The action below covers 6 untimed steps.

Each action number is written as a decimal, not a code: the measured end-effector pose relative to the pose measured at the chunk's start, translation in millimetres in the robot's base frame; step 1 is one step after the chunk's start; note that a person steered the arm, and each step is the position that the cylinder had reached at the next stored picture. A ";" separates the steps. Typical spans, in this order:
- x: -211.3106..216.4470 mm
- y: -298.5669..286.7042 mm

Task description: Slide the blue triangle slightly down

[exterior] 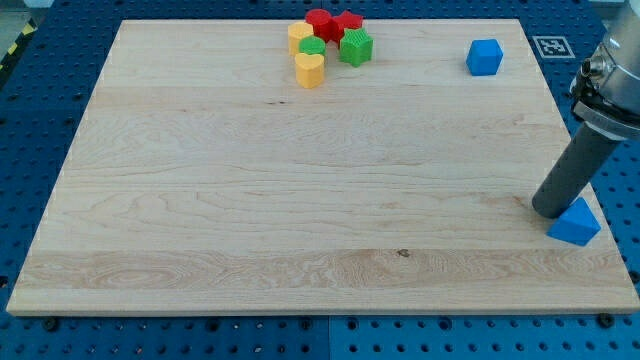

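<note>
Resting on the wooden board (300, 200) near its right edge, my tip (549, 212) touching the blue triangle (576, 223) on that block's upper-left side. No fingers or jaws on the rod, so nothing to open or close and nothing held; contact only, rod end against block. Blue triangle sitting low at the view's right, close to the board's lower right corner. Blue cube (484, 57) alone near the view's top right, well apart from the triangle. Cluster of six small blocks at the view's top centre, touching or just beside one another: two red, namely a red cylinder (319, 21) and a red block (347, 24) of unclear shape; two green, a green star-like block (355, 47) and a green round block (312, 47); two yellow, a yellow heart (309, 69) and a yellow block (299, 35), partly hidden. Counted: two blue, two red, two green, two yellow, eight blocks in all.
</note>
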<state>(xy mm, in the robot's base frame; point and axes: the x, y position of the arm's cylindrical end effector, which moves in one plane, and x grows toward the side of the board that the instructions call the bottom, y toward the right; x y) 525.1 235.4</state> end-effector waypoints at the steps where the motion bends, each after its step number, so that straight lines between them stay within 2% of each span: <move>1: -14.1 0.1; 2: -30.6 23.2; 3: -18.2 41.0; 4: 7.6 34.2; 6: 22.2 7.7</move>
